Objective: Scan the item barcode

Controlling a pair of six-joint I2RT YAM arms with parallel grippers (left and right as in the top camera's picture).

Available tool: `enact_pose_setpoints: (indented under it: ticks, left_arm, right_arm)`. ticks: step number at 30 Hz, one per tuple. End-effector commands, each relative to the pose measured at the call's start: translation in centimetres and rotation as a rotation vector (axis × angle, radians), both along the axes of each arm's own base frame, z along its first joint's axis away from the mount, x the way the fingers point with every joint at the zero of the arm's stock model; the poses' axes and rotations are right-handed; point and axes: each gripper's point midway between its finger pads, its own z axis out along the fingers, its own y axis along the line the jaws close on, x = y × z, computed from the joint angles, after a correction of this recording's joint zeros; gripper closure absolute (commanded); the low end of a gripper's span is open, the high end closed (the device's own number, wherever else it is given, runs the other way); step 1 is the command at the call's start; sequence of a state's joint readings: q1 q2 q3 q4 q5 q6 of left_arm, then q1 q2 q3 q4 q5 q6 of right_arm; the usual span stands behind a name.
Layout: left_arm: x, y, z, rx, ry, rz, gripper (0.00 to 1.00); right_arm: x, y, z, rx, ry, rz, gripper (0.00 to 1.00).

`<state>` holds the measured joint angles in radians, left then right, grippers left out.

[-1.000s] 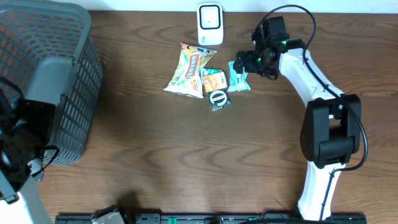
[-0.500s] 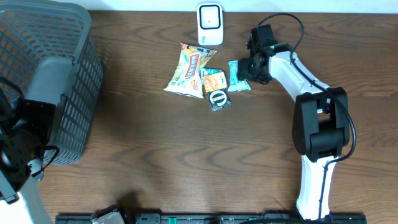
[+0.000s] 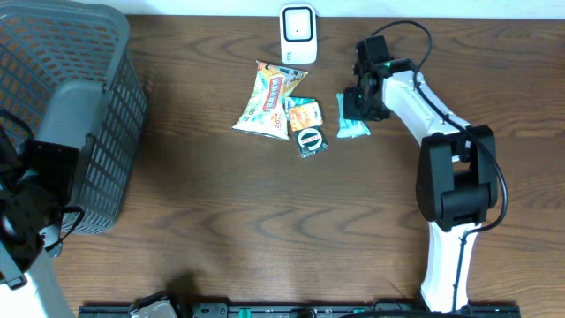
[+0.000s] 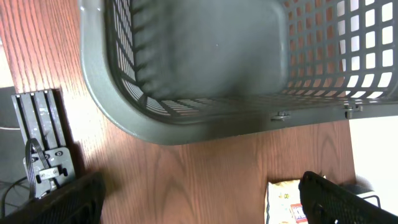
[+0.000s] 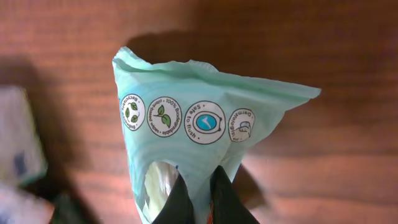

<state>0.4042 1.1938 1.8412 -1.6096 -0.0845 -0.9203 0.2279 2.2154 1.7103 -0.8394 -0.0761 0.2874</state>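
My right gripper (image 3: 357,106) is shut on a teal packet (image 3: 353,121), pinching a fold of its wrapper. In the right wrist view the two dark fingertips (image 5: 180,193) squeeze the crumpled teal packet (image 5: 205,118), which rises in front of the right gripper (image 5: 200,183) with round printed icons showing. No barcode shows on the side I see. The white scanner (image 3: 298,34) stands at the table's far edge, up and left of the packet. My left gripper (image 4: 202,208) hangs open over bare wood beside the basket, holding nothing.
A grey mesh basket (image 3: 62,106) fills the left side; its rim (image 4: 186,127) lies just ahead of the left fingers. A yellow snack bag (image 3: 269,99), an orange packet (image 3: 305,115) and a dark round-labelled packet (image 3: 310,141) lie left of the teal packet.
The right gripper came down and shut on the teal packet, which has shifted slightly right, away from the orange packet. The left arm has not moved.
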Motion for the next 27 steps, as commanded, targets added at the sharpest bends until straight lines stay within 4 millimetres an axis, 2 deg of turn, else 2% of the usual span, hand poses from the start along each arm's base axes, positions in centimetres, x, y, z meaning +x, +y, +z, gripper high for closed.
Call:
enact_pose_setpoints:
  ticks: [1,7,8,9,14,18,23,27]
  left_arm:
    - [-1.0,-0.2,-0.4,-0.011,0.04,0.014,0.02]
    - [-1.0,-0.2,-0.4,-0.011,0.04,0.014,0.02]
    - [-1.0,-0.2,-0.4,-0.011,0.04,0.014,0.03]
    - [-1.0,-0.2,-0.4,-0.011,0.04,0.014,0.03]
    - [-1.0,-0.2,-0.4,-0.011,0.04,0.014,0.03]
    - [-1.0,-0.2,-0.4,-0.011,0.04,0.014,0.02]
    - [-1.0,-0.2,-0.4,-0.011,0.04,0.014,0.02]
    - [-1.0,-0.2,-0.4,-0.011,0.04,0.014,0.02]
  right_arm:
    - [-0.9,2.5,3.4,0.177,-0.007,0.052,0.99]
    - [-2.4,6.9,8.6,0.599,0.039,0.117,0.99]
    - [-2.9,7.8,10.4,0.752,0.065,0.138,0.99]
    - [-3.2,8.0,11.3,0.817,0.08,0.144,0.99]
    - [-5.3,7.8,15.8,1.14,0.219,0.114,0.99]
    - [-6.3,7.2,18.7,1.32,0.314,0.06,0.98]
    - [-7.0,6.9,20.7,1.438,0.395,0.01,0.98]
    - [-7.7,7.0,20.7,1.438,0.475,-0.06,0.99]
